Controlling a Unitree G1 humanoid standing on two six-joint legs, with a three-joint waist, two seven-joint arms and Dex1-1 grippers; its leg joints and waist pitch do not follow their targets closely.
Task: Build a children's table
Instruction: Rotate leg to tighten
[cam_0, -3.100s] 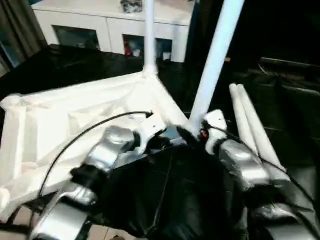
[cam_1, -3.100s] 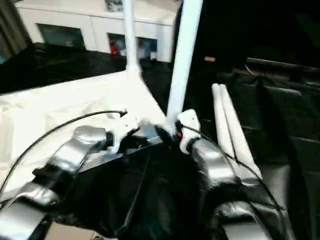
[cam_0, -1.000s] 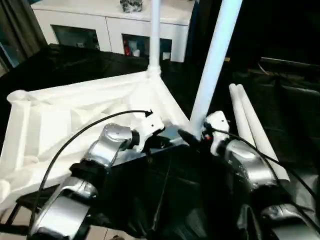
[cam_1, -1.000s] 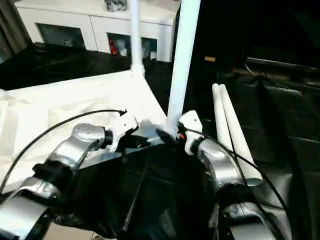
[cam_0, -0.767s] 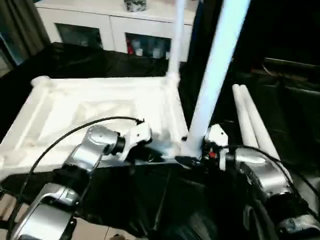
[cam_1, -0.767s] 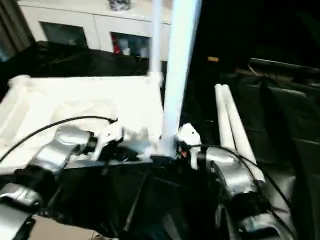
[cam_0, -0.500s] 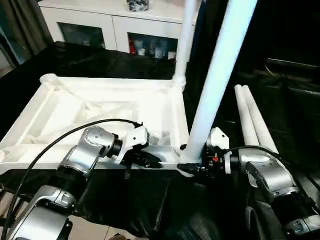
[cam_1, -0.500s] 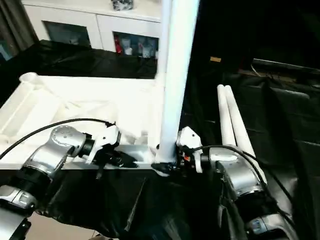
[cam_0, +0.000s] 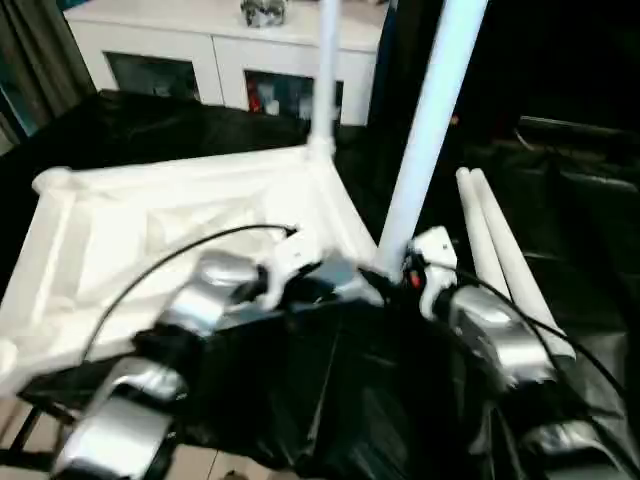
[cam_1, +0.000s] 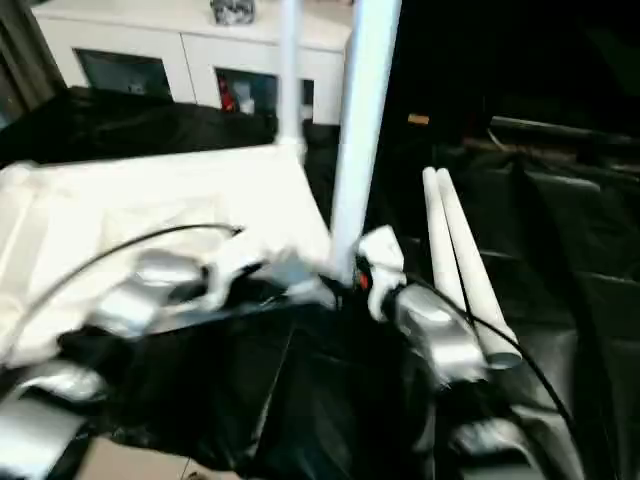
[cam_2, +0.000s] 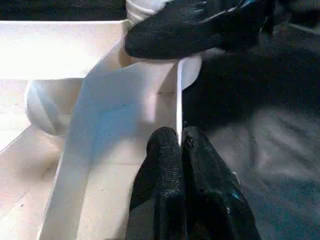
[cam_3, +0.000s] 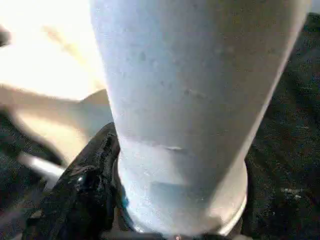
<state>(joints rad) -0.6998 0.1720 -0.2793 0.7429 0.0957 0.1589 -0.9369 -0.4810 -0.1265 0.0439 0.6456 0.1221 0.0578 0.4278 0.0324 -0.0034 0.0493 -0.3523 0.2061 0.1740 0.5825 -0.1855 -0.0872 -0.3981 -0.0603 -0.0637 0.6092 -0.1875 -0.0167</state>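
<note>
The children's table lies upside down: its white ribbed tabletop (cam_0: 150, 230) rests on black cloth. One white leg (cam_0: 322, 70) stands upright in the far corner socket. A second leg (cam_0: 425, 130) rises from the near right corner. My right gripper (cam_0: 395, 275) is clamped round that leg's base, with a black finger (cam_3: 85, 185) hugging the tube. My left gripper (cam_2: 180, 137) is shut on the thin rim wall of the tabletop, just beside that corner. The right gripper's finger (cam_2: 190, 27) crosses the socket in the left wrist view.
Two loose white legs (cam_0: 505, 270) lie side by side on the black cloth to my right. A white cabinet with glass doors (cam_0: 220, 50) stands behind the table. Crumpled black cloth (cam_0: 330, 400) covers the near area under my forearms.
The tabletop has swung back, and its far corner leg has moved left. Both grippers kept their hold and travelled with it. The right jaws have closed a little on the leg.
</note>
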